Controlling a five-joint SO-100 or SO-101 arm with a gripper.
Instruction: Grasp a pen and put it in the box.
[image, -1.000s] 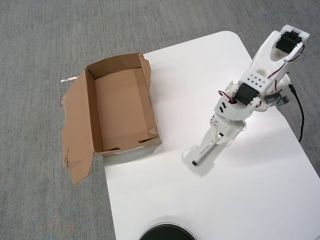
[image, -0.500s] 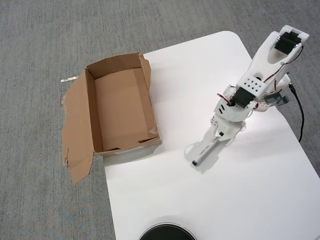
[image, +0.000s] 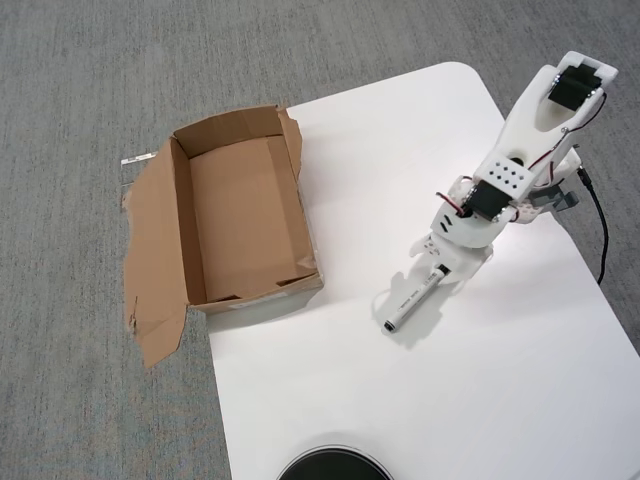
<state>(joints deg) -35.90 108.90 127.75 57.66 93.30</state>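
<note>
- The claw (image: 432, 262) sits over the pen's upper end, not pinching it; the fingers are opening.
- The pen (image: 408, 301) is in about the same spot as earlier, lying diagonally on the table (image: 420, 400).
- The box (image: 240, 215) lies well to its left, unmoved.

arm: we see our white arm (image: 520, 160) reaching from upper right down toward lower left in the overhead view | gripper (image: 432, 268): pointed down, fingers low, opening
</note>
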